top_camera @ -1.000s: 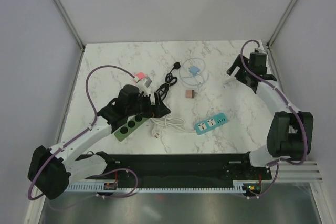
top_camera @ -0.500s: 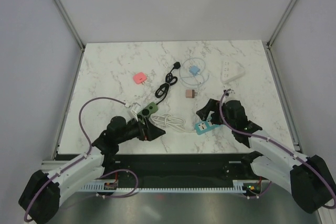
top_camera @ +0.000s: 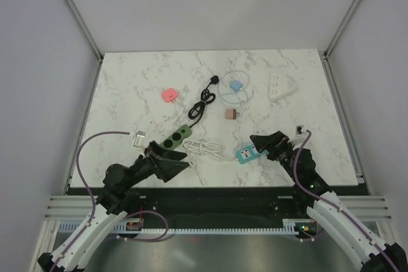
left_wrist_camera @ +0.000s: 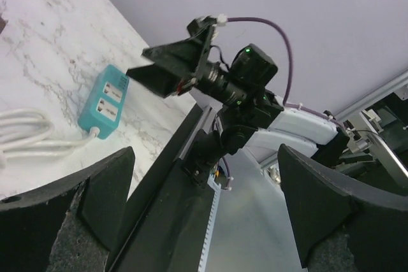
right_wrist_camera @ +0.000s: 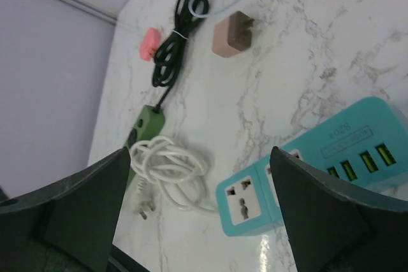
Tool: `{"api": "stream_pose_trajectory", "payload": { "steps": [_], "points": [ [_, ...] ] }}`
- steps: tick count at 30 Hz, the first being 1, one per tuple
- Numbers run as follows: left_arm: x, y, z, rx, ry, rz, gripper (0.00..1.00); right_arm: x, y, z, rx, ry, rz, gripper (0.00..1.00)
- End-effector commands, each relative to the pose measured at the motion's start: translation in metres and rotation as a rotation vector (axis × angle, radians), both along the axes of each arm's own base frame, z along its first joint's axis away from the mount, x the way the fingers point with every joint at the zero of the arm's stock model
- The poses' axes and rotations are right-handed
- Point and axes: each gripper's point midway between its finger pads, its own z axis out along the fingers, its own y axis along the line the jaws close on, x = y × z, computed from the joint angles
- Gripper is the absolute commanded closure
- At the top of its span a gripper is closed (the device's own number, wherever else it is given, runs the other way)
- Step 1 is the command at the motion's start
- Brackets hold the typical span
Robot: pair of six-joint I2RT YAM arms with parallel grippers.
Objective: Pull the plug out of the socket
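The green power strip (top_camera: pixel 175 137) lies at the front middle of the table, its black cord (top_camera: pixel 199 105) running back to a black plug (top_camera: pixel 215 81). It also shows in the right wrist view (right_wrist_camera: pixel 145 127). The teal power strip (top_camera: pixel 257 149) lies to its right, with a coiled white cord (top_camera: pixel 204 148) whose plug (right_wrist_camera: pixel 143 207) lies loose. The teal strip's sockets (right_wrist_camera: pixel 245 202) show empty. My left gripper (top_camera: pixel 182 160) is open and empty just in front of the green strip. My right gripper (top_camera: pixel 261 139) is open and empty above the teal strip.
A pink adapter (top_camera: pixel 170 94), a brown adapter (top_camera: pixel 230 114), a blue piece with a pale cable (top_camera: pixel 236 85) and a white socket block (top_camera: pixel 280 87) lie further back. The left wrist view looks across the near edge at my right arm (left_wrist_camera: pixel 248 74).
Both arms have drawn back towards the near edge. The left gripper has left the green strip. The right gripper has swung from the far right corner to the teal strip.
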Motion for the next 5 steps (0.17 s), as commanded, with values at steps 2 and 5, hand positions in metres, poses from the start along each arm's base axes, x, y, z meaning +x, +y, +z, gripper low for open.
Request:
{"api": "stream_pose_trajectory", "payload": {
  "steps": [2, 5],
  "points": [
    [0.0027, -0.0067, -0.0895, 0.109, 0.196, -0.029, 0.0, -0.0069, -0.012, -0.0307, 0.079, 0.002, -0.072, 0.02],
    [0.0001, -0.0071, -0.0887, 0.106, 0.196, -0.042, 0.0, -0.0104, -0.0092, -0.0287, 0.09, -0.012, -0.048, 0.02]
  ]
}}
